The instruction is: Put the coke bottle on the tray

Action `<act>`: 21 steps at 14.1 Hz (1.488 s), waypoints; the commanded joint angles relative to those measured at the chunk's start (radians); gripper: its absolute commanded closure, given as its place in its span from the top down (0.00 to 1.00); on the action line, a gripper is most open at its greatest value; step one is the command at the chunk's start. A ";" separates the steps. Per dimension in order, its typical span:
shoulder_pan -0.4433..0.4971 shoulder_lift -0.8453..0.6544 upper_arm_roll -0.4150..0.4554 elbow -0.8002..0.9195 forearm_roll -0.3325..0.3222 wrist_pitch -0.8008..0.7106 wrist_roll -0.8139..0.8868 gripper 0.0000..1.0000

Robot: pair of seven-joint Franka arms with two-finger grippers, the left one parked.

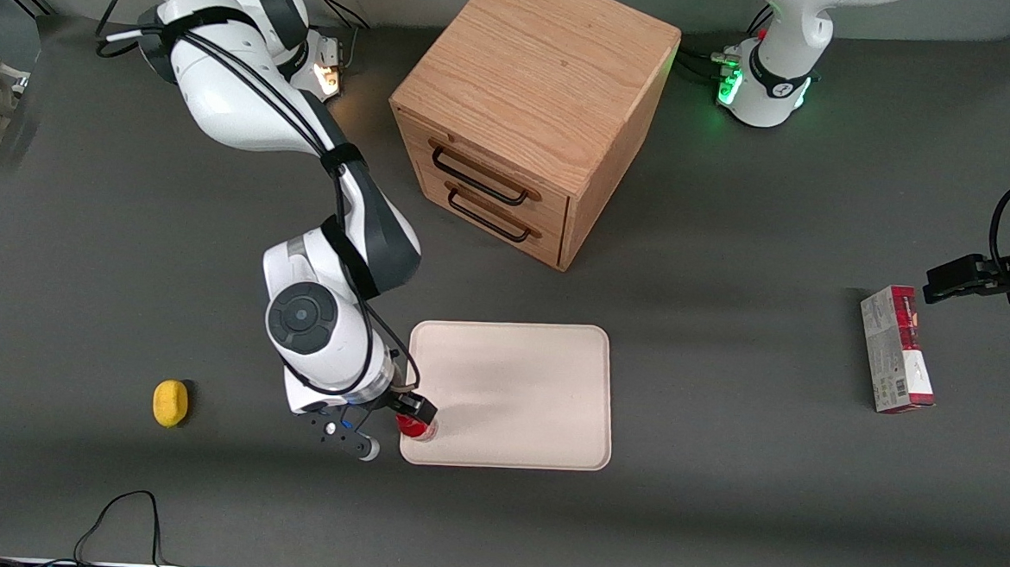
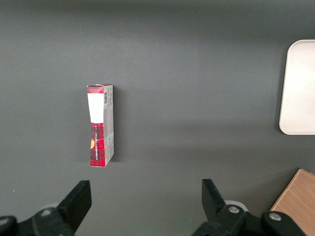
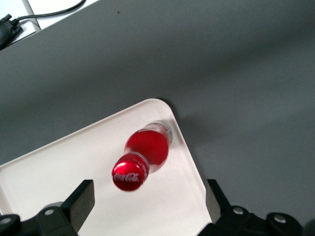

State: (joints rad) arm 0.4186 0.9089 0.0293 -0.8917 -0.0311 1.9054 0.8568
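Note:
The coke bottle [image 1: 417, 427] is small and red with a red cap. It stands upright on the cream-white tray [image 1: 517, 388], in the tray's corner nearest the front camera toward the working arm's end. In the right wrist view the bottle [image 3: 146, 151] shows from above, its cap bearing white script, close to the rim of the tray [image 3: 59, 191]. My right gripper [image 1: 410, 408] hangs just above the bottle. Its fingers [image 3: 82, 199] are spread wide and touch nothing; the gripper [image 3: 147, 192] is open and empty. The tray's edge also shows in the left wrist view [image 2: 300, 88].
A wooden drawer cabinet [image 1: 531, 112] with two black handles stands farther from the front camera than the tray. A yellow lemon [image 1: 170, 402] lies toward the working arm's end. A red-and-grey box [image 1: 897, 349] [image 2: 101, 125] lies toward the parked arm's end. A black cable [image 1: 121, 514] loops at the table's near edge.

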 commanded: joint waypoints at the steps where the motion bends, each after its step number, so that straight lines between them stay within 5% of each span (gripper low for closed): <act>1: -0.024 -0.154 -0.002 -0.123 -0.015 -0.091 -0.061 1.00; 7: -0.168 -0.618 -0.014 -0.663 0.063 -0.081 -0.460 1.00; 10: -0.175 -0.746 -0.095 -0.809 0.065 -0.081 -0.632 1.00; 13: -0.173 -0.855 -0.189 -0.880 0.063 -0.120 -0.780 1.00; 16: -0.208 -0.900 -0.192 -0.872 0.062 -0.167 -0.792 1.00; 18: -0.415 -0.910 0.028 -0.837 0.071 -0.233 -0.794 1.00; 21: -0.310 -0.910 -0.072 -0.805 0.071 -0.258 -0.794 1.00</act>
State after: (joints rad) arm 0.0683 0.0017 0.0041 -1.7194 0.0210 1.6756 0.0808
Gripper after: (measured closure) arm 0.000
